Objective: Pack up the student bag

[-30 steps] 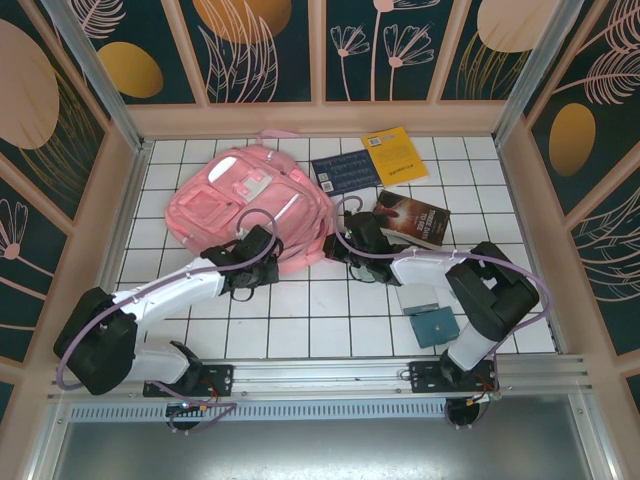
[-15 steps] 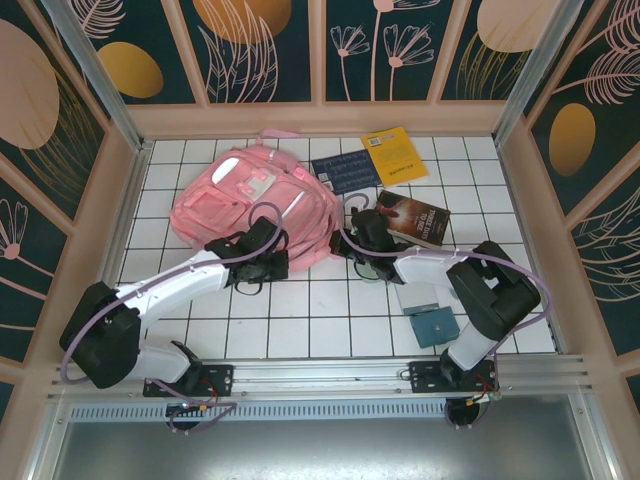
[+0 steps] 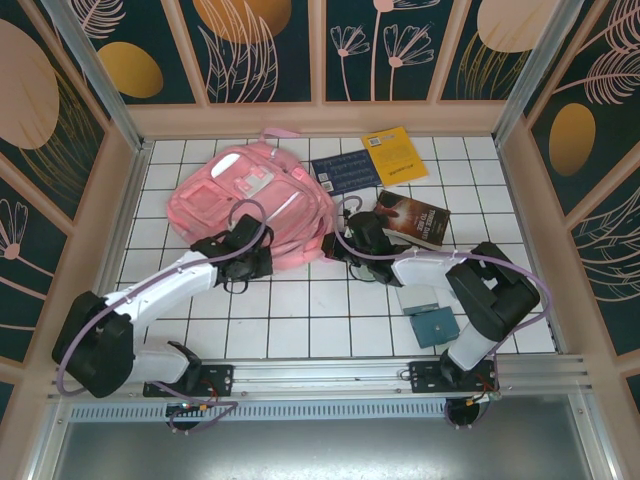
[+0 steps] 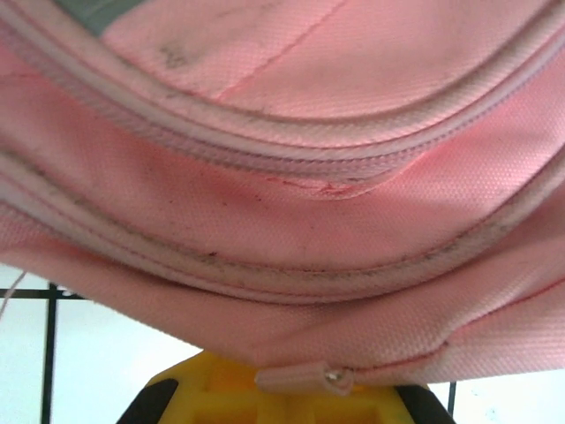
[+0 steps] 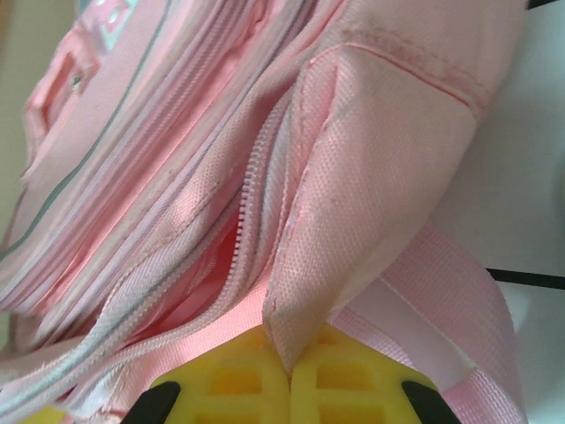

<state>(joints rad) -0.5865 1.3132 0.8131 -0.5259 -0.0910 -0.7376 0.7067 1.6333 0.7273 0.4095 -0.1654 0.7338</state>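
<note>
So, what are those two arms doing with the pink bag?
Left claw shut on pink bag, near edge. Right claw pinching fabric beside zipper. Books lie outside it.

Bright, even overhead light leaves the top view crisp, with faint soft shadows along the near side of the student bag [image 3: 215,195]; in both wrist views its weave is sharp, the tiles [image 4: 97,353] beside it glaring white in the left one, dull grey in the right
</note>
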